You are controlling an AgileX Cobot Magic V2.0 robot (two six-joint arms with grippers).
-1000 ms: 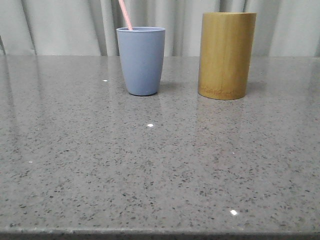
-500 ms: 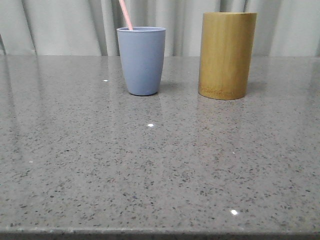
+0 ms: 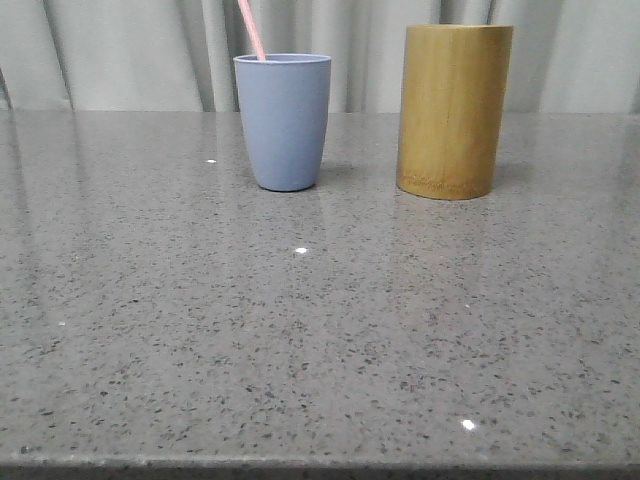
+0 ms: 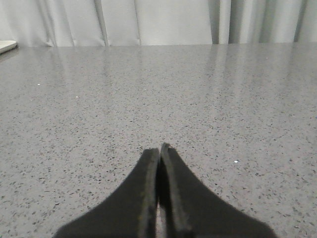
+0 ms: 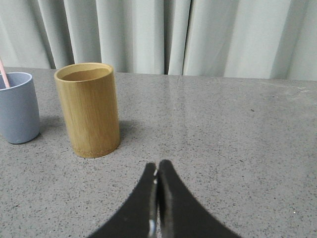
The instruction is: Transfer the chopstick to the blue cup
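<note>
Front view: the chopstick (image 3: 251, 30) stands inside the blue cup (image 3: 283, 120), leaning away from the bamboo cylinder (image 3: 452, 110) just beside it on the speckled grey table (image 3: 320, 340). The left tool (image 4: 159, 151) and right tool (image 5: 157, 168) are both closed and empty.

On the table (image 3: 300, 330), the blue cup (image 3: 284, 122) stands toward the far edge, left of centre, with the chopstick (image 3: 251, 29) standing in it, leaning left against the rim. The bamboo cylinder (image 3: 453, 110) stands to the right of the cup, near it but apart. A curtain (image 3: 120, 50) hangs behind the table.
</note>
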